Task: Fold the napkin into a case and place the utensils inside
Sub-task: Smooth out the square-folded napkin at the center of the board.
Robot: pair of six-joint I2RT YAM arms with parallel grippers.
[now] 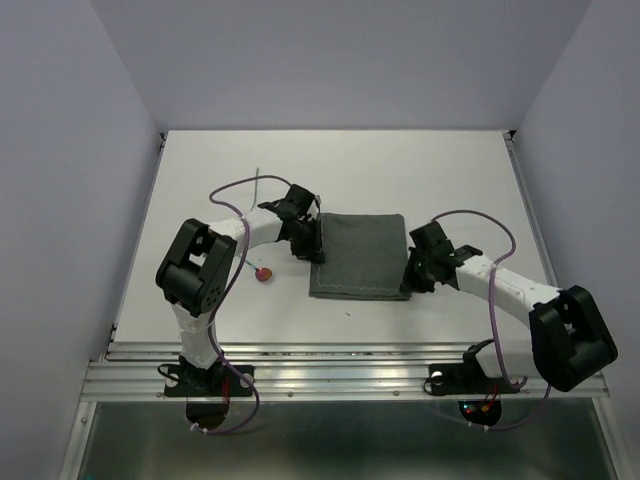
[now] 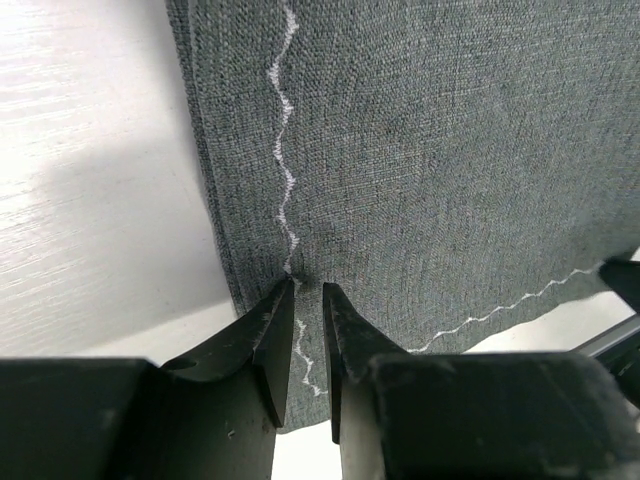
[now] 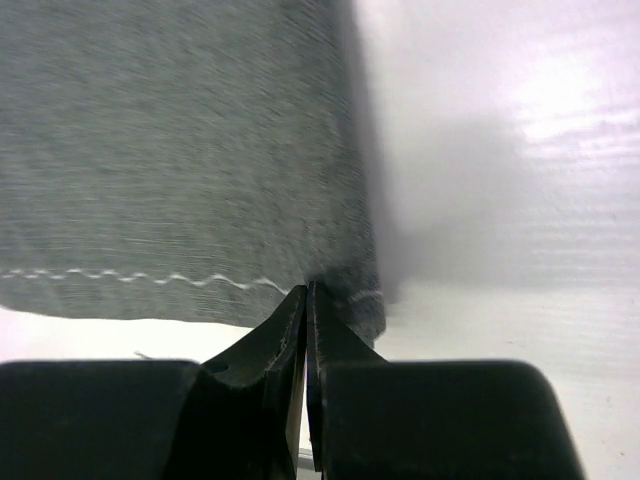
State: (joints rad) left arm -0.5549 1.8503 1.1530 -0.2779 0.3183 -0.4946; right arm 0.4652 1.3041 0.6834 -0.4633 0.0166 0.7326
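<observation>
The left gripper [image 2: 308,290] is slightly open over the napkin and the right gripper [image 3: 306,290] is closed at its corner; the spoon [image 1: 263,273] lies apart, leftward.

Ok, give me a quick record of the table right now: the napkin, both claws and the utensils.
napkin: folded into a grey rectangle, lying flat mid-table, not yet a narrow case
left claw: at the napkin's left edge, jaws slightly apart astride the seam; grip unclear
right claw: closed on a corner at the napkin's right edge
spoon: red bowl showing left of the napkin, beside the left arm, outside the cloth
grey stick: thin, farther back on the left, on bare table
</observation>
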